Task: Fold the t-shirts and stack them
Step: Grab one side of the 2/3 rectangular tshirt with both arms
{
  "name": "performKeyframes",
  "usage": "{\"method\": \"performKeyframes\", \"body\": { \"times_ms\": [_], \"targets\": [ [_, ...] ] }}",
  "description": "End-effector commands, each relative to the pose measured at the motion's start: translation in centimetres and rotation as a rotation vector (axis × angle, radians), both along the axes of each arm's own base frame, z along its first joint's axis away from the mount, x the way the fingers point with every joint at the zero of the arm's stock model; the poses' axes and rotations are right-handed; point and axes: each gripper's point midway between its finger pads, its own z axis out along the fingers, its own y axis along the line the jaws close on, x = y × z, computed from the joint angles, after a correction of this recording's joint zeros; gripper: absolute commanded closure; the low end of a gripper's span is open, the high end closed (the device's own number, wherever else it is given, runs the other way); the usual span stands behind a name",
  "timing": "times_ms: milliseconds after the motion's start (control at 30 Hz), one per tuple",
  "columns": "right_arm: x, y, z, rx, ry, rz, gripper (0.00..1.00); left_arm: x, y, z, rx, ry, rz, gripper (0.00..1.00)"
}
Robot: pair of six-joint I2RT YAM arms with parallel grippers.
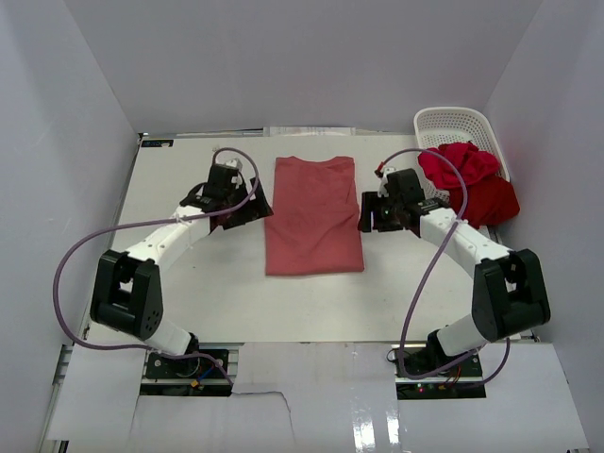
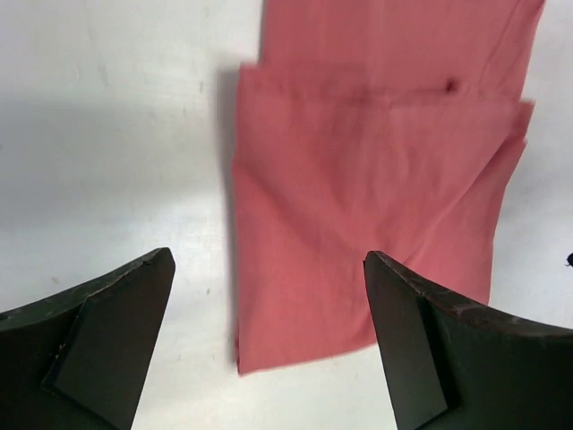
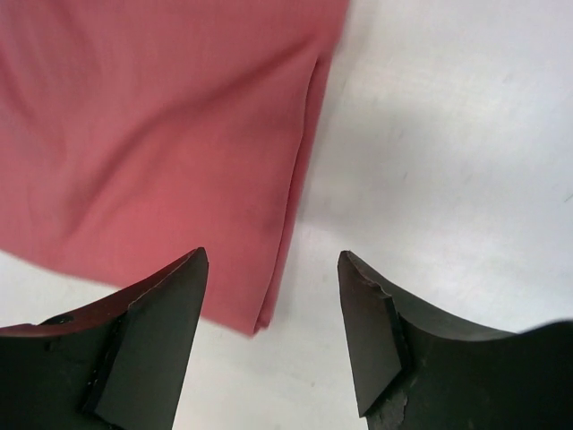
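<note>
From above, the salmon t-shirt (image 1: 313, 215) lies flat in the middle of the white surface (image 1: 189, 283), folded into a long rectangle running from near to far. The left end effector (image 1: 247, 209) sits just beside the shirt's left edge and the right end effector (image 1: 370, 215) just beside its right edge, roughly opposite each other. At the far right corner stands a white lattice basket (image 1: 455, 123). The crimson t-shirt (image 1: 460, 162) is bunched over its near rim, and the darker red t-shirt (image 1: 493, 200) is crumpled on the surface just in front of it, touching the crimson one. In the left wrist view, the left end effector (image 2: 269, 269) has its two dark fingers (image 2: 107, 340) spread wide with nothing between them but cloth and surface below. One corner of the salmon t-shirt (image 2: 376, 224) shows in the gap, with a folded layer's edge across it further up. In the right wrist view, the right end effector (image 3: 273, 269) is likewise spread apart and holds nothing. The edge of the salmon t-shirt (image 3: 161, 134) runs down into the gap and ends in a corner there, with bare surface (image 3: 448, 134) on the other side.
</note>
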Motion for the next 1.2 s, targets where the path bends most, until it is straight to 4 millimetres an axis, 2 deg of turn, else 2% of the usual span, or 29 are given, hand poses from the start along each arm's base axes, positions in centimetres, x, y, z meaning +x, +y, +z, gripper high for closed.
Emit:
{"method": "performKeyframes", "body": {
  "times_ms": [0, 67, 100, 133, 167, 233, 300, 467, 733, 867, 967, 1000, 1167],
  "targets": [
    [-3.9, 1.0, -1.2, 0.047, 0.076, 0.028, 0.34, -2.9, -1.5, -1.4, -0.156, 0.051, -0.039, 0.02],
    [-6.0, 0.9, -2.5, 0.051, 0.126, 0.037, 0.34, -3.9, -2.0, -1.2, -0.206, 0.047, -0.047, 0.02],
    [-6.7, 1.0, -3.0, 0.052, 0.145, 0.042, 0.33, -4.6, -2.1, -1.5, -0.223, 0.055, -0.055, 0.02],
    [-7.3, 1.3, -3.4, 0.061, 0.162, 0.055, 0.34, -6.0, -2.1, -2.4, -0.242, 0.083, -0.065, 0.02],
    [-8.1, 1.1, -4.3, 0.062, 0.188, 0.048, 0.34, -6.4, -2.4, -2.5, -0.260, 0.082, -0.069, 0.02],
    [-8.9, 1.3, -5.0, 0.077, 0.207, 0.052, 0.34, -7.6, -2.1, -3.8, -0.260, 0.100, -0.065, 0.02],
    [-9.7, 1.2, -5.8, 0.088, 0.227, 0.045, 0.34, -8.0, -2.0, -3.8, -0.269, 0.083, -0.067, 0.02],
    [-10.0, 1.9, -7.0, 0.113, 0.255, 0.058, 0.34, -9.0, -1.8, -5.3, -0.276, 0.102, -0.062, 0.02],
    [-9.6, 2.8, -8.1, 0.119, 0.280, 0.071, 0.39, -9.2, -1.9, -7.1, -0.271, 0.134, -0.064, 0.04],
    [-9.4, 2.9, -8.7, 0.102, 0.293, 0.067, 0.58, -9.1, -1.9, -7.4, -0.267, 0.135, -0.065, 0.05],
    [-9.6, 2.7, -9.0, 0.090, 0.303, 0.061, 0.78, -9.1, -1.9, -7.4, -0.266, 0.135, -0.066, 0.06],
    [-9.7, 2.7, -9.0, 0.085, 0.304, 0.061, 0.81, -9.1, -1.9, -7.3, -0.268, 0.134, -0.066, 0.07],
    [-9.7, 2.7, -8.7, 0.085, 0.296, 0.062, 0.82, -10.0, -2.2, -7.7, -0.292, 0.162, -0.070, 0.09]
  ]
}}
